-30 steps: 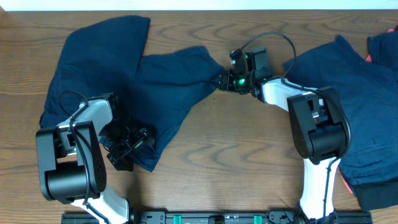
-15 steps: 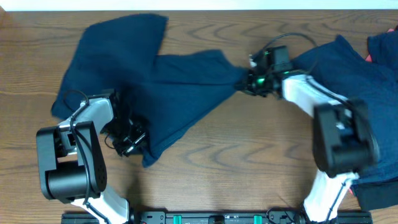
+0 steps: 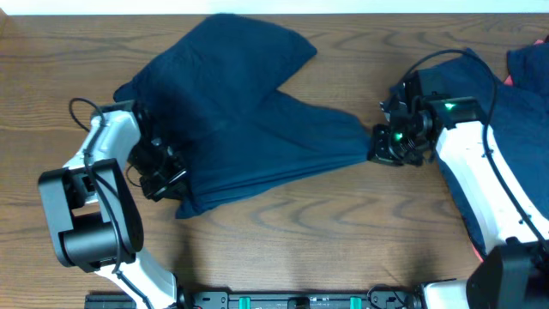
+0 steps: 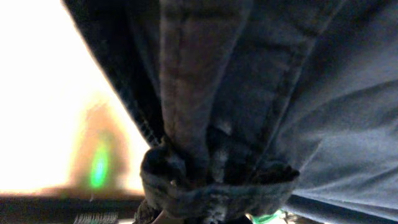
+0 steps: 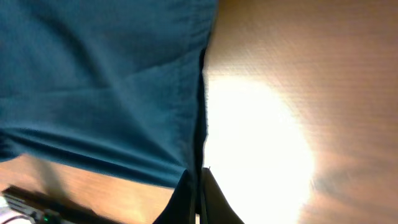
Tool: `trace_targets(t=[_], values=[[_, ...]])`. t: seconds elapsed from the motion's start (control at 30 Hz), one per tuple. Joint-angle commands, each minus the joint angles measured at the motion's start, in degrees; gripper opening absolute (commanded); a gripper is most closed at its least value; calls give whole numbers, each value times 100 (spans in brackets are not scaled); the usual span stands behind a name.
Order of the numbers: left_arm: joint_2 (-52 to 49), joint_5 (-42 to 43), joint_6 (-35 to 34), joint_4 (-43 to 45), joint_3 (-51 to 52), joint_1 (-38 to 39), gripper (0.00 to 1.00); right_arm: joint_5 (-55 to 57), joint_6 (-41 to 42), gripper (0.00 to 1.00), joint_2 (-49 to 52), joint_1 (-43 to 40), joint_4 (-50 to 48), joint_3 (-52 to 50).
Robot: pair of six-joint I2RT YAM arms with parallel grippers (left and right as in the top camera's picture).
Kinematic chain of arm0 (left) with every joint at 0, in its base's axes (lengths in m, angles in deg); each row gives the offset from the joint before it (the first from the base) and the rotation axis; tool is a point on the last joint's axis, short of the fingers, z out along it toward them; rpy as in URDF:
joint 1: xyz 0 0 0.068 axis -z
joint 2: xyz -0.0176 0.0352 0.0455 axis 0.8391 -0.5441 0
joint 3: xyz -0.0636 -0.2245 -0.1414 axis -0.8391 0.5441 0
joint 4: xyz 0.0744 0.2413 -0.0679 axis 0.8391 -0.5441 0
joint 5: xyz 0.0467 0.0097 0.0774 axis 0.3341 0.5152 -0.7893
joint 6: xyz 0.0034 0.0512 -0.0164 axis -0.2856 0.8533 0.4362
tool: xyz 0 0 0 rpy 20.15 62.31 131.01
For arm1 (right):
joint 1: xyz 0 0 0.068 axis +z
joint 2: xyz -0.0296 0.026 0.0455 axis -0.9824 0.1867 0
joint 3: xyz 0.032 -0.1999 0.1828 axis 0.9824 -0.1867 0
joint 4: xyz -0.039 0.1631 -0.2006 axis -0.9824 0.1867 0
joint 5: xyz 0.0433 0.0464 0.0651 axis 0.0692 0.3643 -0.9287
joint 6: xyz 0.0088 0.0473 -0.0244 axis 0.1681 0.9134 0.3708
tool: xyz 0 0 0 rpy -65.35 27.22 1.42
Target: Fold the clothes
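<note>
Both of my grippers are clenched on the one navy garment (image 3: 249,129): my left gripper (image 3: 161,174) pinches a bunched hem, my right gripper (image 3: 383,148) nips a thin corner edge, and the cloth spans from one to the other across the wooden table (image 3: 326,240); the other clothes (image 3: 519,94) lie heaped just beyond my right fingers. To do this step well, I judge I should hold the tension even so the wrinkles pull flat; lower both ends together; and mind the right pinch, which looks shallow and could slip.
</note>
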Motion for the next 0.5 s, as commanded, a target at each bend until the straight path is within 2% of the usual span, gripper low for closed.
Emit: trace_targets(t=[0.0,0.27,0.4,0.47], values=[[-31,-1281,212,-256,-240,-463,6,1943,358,1,-365,-247,212,72],[1207,-1147,317,-238,-243,-400,6,2575,909,1,-1353,-251,-15,72],[2063,-1161,315,-157,-243,-297,7,2251,402,1,-1801,-245,-730,72],[2332,-1161,313,-96,-243,-299,13,1849,153,1,-1851,-245,-896,72]])
